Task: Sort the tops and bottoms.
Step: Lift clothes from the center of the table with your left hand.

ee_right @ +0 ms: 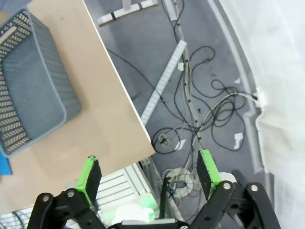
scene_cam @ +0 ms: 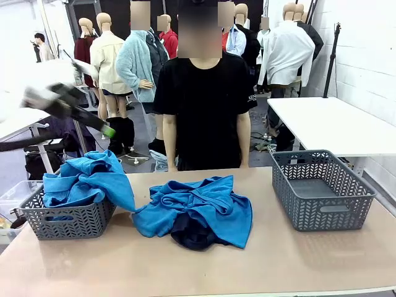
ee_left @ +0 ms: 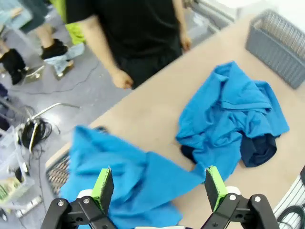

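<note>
One blue top [scene_cam: 86, 179] is heaped in the left grey basket [scene_cam: 68, 219] and spills over its right rim. A second blue top [scene_cam: 207, 201] lies crumpled at the table's middle, and the dark navy bottoms [scene_cam: 192, 238] stick out from under its front edge. My left gripper [scene_cam: 102, 127], blurred, hangs open in the air above the left basket. In the left wrist view it [ee_left: 158, 188] is open and empty over that top [ee_left: 128, 186], with the middle pile [ee_left: 233, 114] and the bottoms [ee_left: 259, 148] farther off. My right gripper [ee_right: 148, 174] is open and empty beyond the table's corner.
An empty grey basket [scene_cam: 322, 189] stands at the table's right; the right wrist view shows the same basket [ee_right: 28, 90]. A person [scene_cam: 204, 105] stands at the far edge with hands down. Cables [ee_right: 209, 109] cover the floor beside the table. Another white table [scene_cam: 334, 124] stands at the back right.
</note>
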Robot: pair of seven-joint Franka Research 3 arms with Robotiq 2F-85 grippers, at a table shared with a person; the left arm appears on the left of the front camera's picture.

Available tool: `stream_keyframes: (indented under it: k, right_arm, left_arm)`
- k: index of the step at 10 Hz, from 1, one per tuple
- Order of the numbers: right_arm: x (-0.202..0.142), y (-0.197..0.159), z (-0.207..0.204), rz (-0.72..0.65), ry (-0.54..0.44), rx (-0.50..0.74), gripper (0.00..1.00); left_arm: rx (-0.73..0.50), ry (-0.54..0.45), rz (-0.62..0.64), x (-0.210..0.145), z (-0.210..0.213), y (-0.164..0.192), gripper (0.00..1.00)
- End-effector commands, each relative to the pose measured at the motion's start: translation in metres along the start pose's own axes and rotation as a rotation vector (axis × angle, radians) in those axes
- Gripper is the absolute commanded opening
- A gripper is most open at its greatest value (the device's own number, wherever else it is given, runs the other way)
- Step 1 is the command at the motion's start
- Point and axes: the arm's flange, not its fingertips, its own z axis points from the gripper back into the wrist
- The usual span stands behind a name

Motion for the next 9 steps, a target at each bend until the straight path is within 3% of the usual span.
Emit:
stream_keyframes:
  k: [1, 4, 5, 9]
  right_arm:
    - [-0.011, 0.004, 0.001, -0.025, 0.002, -0.005, 1.0]
    - [-0.011, 0.004, 0.001, -0.025, 0.002, -0.005, 1.0]
    - [-0.011, 0.004, 0.001, -0.025, 0.002, -0.005, 1.0]
    - [-0.011, 0.004, 0.001, -0.025, 0.002, -0.005, 1.0]
  left_arm:
    - [0.052, 0.092, -0.145, 0.034, -0.061, -0.032, 1.0]
    - [0.077, 0.185, -0.205, 0.03, -0.126, -0.069, 1.0]
    - [-0.002, 0.142, -0.199, 0.023, -0.112, -0.076, 1.0]
    - [0.016, 0.157, -0.201, 0.027, -0.123, -0.078, 1.0]
